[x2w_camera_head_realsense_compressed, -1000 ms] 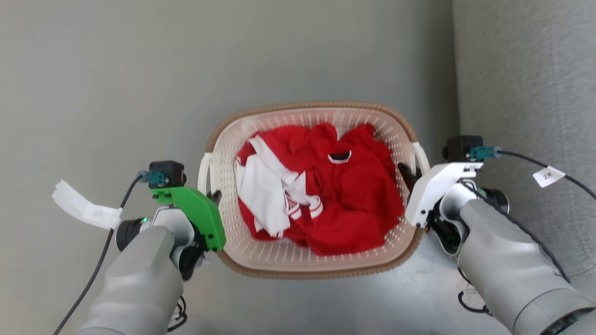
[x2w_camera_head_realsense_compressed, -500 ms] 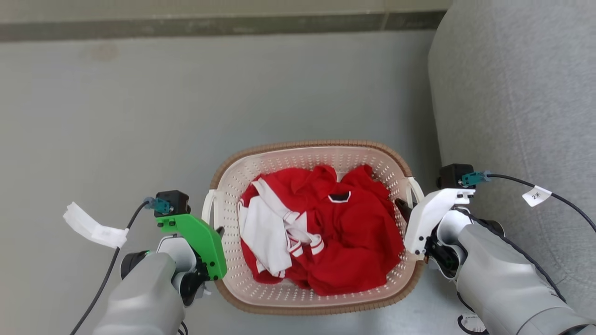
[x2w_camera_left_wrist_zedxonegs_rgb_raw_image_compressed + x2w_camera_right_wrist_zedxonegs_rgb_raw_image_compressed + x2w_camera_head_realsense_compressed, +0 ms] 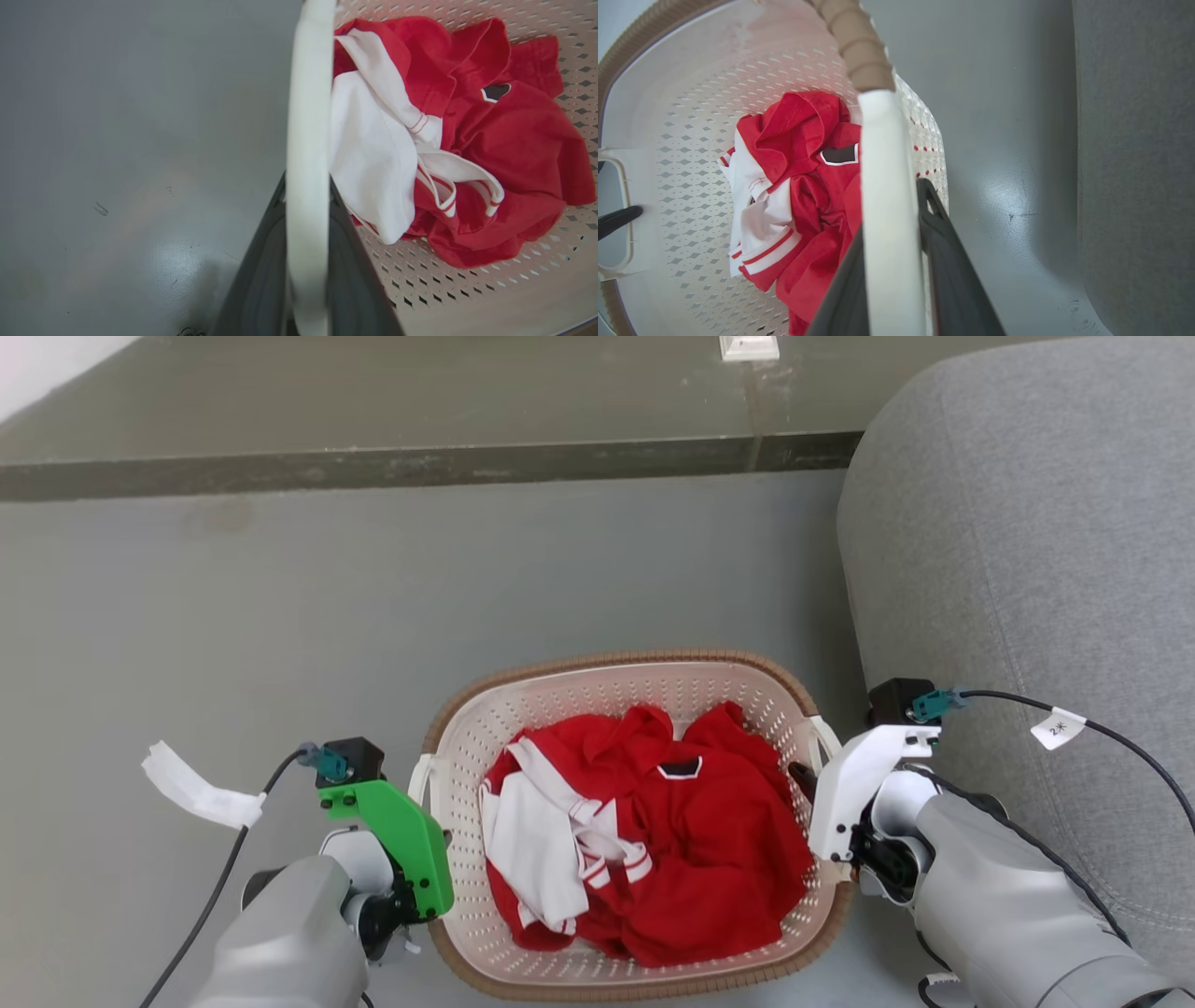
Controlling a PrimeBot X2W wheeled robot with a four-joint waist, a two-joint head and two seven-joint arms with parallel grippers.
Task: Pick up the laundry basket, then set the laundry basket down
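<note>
While left tool (image 3: 307,186) is clamped on the white left handle (image 3: 308,93) and right tool (image 3: 892,210) on the right handle (image 3: 885,154) (dark fingers (image 3: 261,280) either side of each loop), the laundry basket (image 3: 560,700) sits between them, over the grey floor (image 3: 280,616), near the grey sofa (image 3: 1027,569) on the right. Red-and-white clothes (image 3: 672,840) heaped inside. Can't tell whether the basket's base touches the floor or is clear of it.

The basket (image 3: 653,695) is lying level, mouth up, in the lower centre of the head view. It is showing cream perforated walls, rounded corners and a brown woven-look rim. White loop handles (image 3: 420,784) are sticking out at its left and right sides.
</note>
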